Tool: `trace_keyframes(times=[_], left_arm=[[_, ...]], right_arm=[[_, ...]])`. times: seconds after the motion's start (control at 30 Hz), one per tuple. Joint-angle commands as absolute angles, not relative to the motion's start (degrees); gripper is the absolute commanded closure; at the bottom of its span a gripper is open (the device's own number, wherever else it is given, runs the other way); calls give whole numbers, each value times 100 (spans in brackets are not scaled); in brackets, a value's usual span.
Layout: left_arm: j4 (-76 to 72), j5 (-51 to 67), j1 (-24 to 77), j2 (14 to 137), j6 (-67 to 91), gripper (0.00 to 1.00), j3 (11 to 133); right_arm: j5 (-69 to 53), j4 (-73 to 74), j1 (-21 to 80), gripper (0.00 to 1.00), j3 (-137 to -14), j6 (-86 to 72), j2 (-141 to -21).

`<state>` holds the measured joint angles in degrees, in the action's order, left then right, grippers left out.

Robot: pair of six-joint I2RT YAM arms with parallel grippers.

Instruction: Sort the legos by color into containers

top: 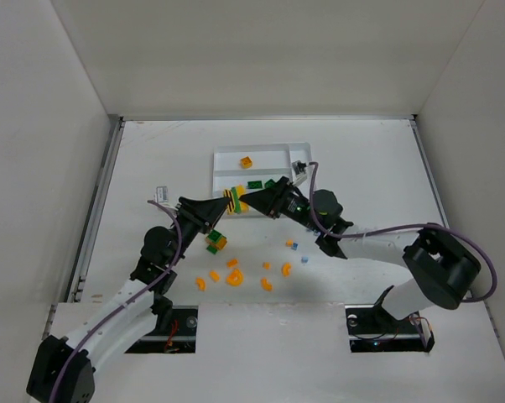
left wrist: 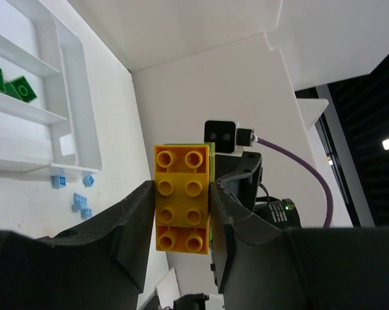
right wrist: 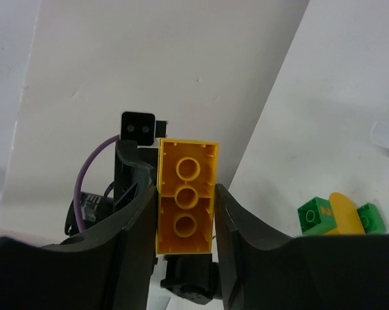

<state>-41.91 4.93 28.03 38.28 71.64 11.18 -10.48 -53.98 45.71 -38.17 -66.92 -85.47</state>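
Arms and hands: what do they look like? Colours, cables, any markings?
Both arms match: the left arm and right arm have white link shells with black joints, and a purple cable runs along each. The left hand and right hand have two matte black, wedge-shaped fingers. A square black camera block sits at each wrist. No markings visible.

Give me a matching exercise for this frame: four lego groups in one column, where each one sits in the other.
Things:
1. brick stack
2. green bricks
3. pale blue pieces
4. orange curved bits

Places:
A. loose on the table, nearest the arm bases
B. in the middle long slot of the tray
C. clamped between the left gripper and the right gripper
D. loose on the table beside the right arm

Pairs: 1-C, 2-B, 3-D, 4-A
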Motion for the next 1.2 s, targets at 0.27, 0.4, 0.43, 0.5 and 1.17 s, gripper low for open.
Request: trace_keyframes(times=[0.27,0.4,0.43,0.5,1.17], left_arm=[[-4456,351,2123,3753,7154,90,1125],[-4508,360,2096,3937,7137,89,1195],[-4552,369,2105,3998,7137,89,1213],[-4658,378,2149,4087,7128,89,1230],[-4755,413,2404,4289,6706,86,888]], right_arm=[[-949,-5476,3793,66,-3507,-6530,-8042],[-976,-5222,3705,66,-3629,-6381,-8191],[-967,-5073,3670,66,-3717,-6320,-8252],[-967,-4626,3564,66,-3989,-6083,-8402],[1204,1774,3098,65,-9543,-2628,-11759]])
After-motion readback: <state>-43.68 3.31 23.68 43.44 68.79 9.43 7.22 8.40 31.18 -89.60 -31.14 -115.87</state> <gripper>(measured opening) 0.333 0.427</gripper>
